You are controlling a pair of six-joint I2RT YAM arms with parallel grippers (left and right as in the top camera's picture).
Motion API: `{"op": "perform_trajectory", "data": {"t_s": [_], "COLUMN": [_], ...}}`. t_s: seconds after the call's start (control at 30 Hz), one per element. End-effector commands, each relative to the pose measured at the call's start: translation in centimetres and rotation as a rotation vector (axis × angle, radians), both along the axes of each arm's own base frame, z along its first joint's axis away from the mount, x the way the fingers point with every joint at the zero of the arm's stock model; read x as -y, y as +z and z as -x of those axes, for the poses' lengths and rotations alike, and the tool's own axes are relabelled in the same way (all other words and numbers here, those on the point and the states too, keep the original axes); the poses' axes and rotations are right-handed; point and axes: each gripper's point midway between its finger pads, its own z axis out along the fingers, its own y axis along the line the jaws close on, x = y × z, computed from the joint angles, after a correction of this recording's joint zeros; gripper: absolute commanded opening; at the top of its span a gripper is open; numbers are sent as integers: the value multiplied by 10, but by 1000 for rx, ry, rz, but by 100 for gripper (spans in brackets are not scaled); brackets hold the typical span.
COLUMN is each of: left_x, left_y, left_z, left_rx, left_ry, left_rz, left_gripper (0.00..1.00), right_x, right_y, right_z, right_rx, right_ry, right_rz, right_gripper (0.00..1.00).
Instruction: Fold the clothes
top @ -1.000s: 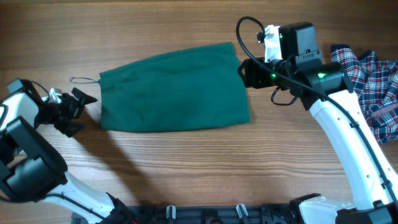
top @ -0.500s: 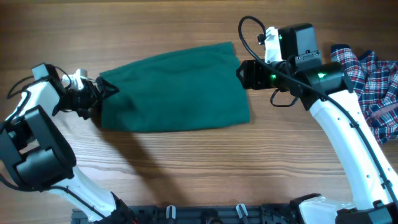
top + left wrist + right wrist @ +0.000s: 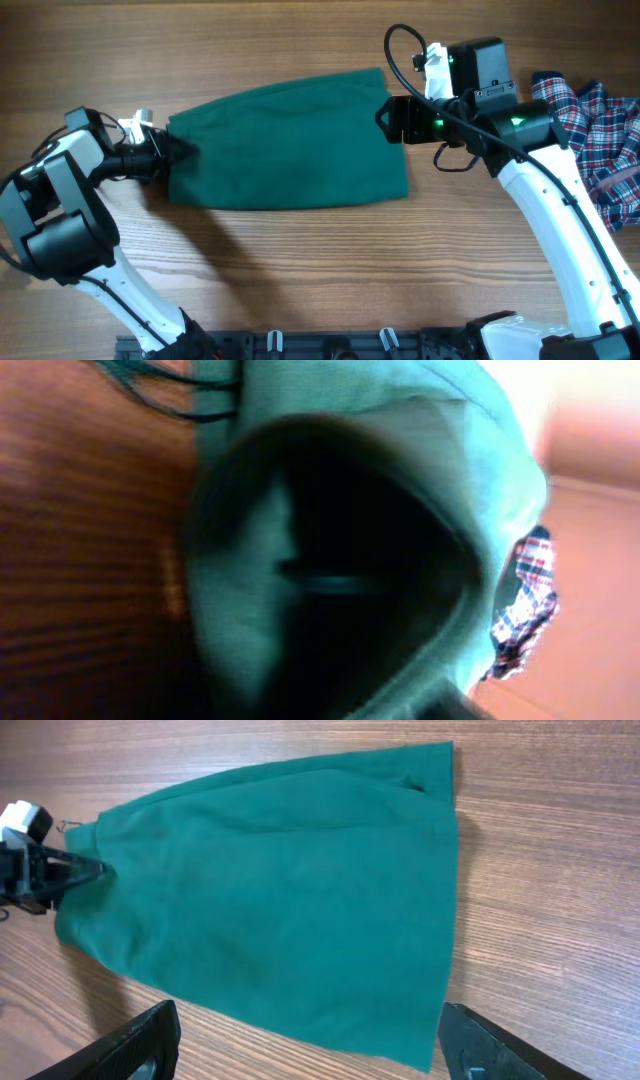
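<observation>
The left gripper (image 3: 172, 156) had its fingers drawn together on the left edge of the green garment (image 3: 285, 140), which lay flat in the middle of the table (image 3: 300, 260). The right gripper (image 3: 392, 118) hung over the cloth's right edge, jaws spread wide. A plaid garment (image 3: 600, 130) lay crumpled at far right.

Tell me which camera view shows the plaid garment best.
The overhead view: the plaid garment lies crumpled at the picture's right edge, with its checks clear. The left wrist view shows only a small blurred patch of it beyond the green garment. The right wrist view does not show it.
</observation>
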Motion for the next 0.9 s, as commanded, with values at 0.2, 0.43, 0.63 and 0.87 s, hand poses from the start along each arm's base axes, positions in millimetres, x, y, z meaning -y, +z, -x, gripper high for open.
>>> {"op": "perform_trajectory", "data": {"t_s": [0.2, 0.43, 0.63, 0.87], "left_x": [15, 12, 13, 85], "left_y": [-7, 94, 177, 218], "left_z": [19, 11, 19, 10], "left_rx": [-75, 70, 207, 229], "left_ry": [-21, 52, 143, 71], "left_rz": [53, -8, -68, -93], "left_gripper": [4, 4, 4, 4], "right_x": [-3, 43, 65, 65], "right_y": [12, 68, 82, 81], "right_z": [5, 15, 33, 35], "right_rx": [28, 251, 294, 293], "right_ry": [12, -130, -174, -155], "right_rz": [-24, 120, 196, 212], "right_gripper": [84, 84, 84, 84]}}
